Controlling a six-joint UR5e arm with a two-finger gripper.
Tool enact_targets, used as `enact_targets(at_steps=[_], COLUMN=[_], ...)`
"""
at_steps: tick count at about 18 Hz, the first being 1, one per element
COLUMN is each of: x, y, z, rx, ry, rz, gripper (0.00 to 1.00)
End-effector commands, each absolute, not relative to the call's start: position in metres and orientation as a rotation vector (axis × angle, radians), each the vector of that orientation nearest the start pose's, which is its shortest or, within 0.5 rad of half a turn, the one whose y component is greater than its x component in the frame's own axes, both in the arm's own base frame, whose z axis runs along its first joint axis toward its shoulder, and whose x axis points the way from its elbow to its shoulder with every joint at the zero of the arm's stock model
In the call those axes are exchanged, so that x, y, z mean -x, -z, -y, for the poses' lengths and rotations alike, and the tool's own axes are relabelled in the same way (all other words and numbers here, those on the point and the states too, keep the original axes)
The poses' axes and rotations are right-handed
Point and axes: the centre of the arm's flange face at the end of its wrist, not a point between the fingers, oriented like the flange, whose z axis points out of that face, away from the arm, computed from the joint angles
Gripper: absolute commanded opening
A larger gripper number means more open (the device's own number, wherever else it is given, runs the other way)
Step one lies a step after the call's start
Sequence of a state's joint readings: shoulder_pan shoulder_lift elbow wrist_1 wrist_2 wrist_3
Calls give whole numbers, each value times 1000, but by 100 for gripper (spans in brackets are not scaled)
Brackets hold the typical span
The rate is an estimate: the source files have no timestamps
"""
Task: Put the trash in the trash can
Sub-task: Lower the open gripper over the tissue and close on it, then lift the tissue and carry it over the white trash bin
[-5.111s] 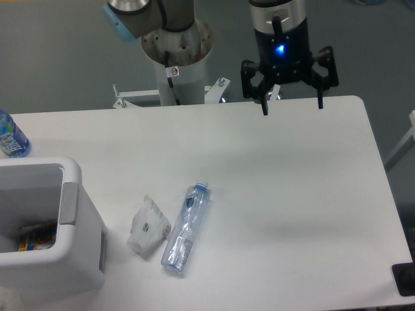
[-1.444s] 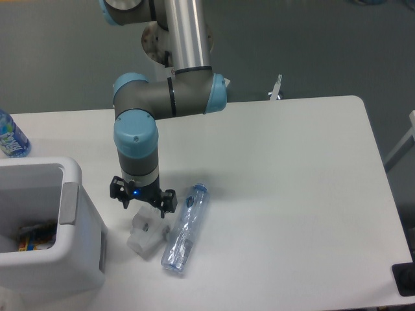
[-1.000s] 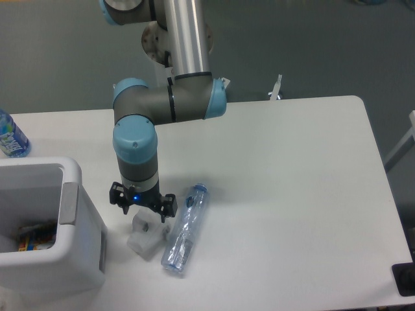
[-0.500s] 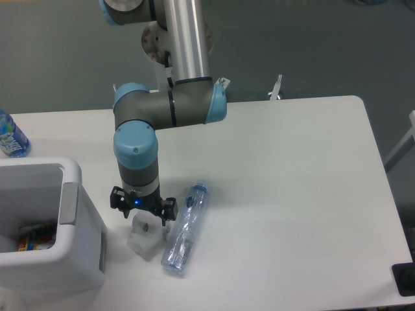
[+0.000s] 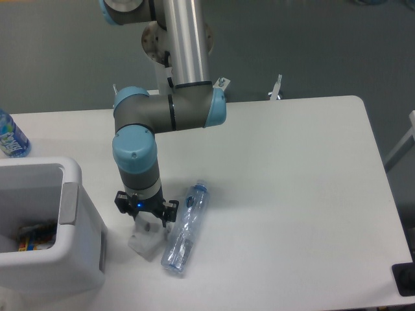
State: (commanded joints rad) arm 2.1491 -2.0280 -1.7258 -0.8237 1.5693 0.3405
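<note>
Boxy white plastic trash can [image 5: 71, 194] sits at the table's left edge. My black two-finger gripper [image 5: 146, 219] has dropped lower than half a second ago, fingers open astride the crumpled white paper wrapper [image 5: 144, 242], just left of the crushed clear bottle [image 5: 185, 228].

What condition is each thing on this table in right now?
Paper wrapper: crumpled, on the table under the pincer.
Plastic bottle: crushed, capped, lying flat.
Trash can: open-topped, something inside.
Water bottle: at the table's edge.
Pincer: open, straddling the wrapper.
</note>
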Motion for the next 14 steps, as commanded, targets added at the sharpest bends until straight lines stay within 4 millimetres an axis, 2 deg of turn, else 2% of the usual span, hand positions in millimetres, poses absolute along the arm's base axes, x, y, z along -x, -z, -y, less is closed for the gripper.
enact_targets(at_steps=[3,8,10,14], x=[230,230,232,242], y=[-240,-250,-261,-297], z=[-597,-596,-594,-597], rx=[2984,2967,2949,2884], ry=[-97,-102,-110,-143], rz=[361,358,360,373], gripper=[0,0,0,0])
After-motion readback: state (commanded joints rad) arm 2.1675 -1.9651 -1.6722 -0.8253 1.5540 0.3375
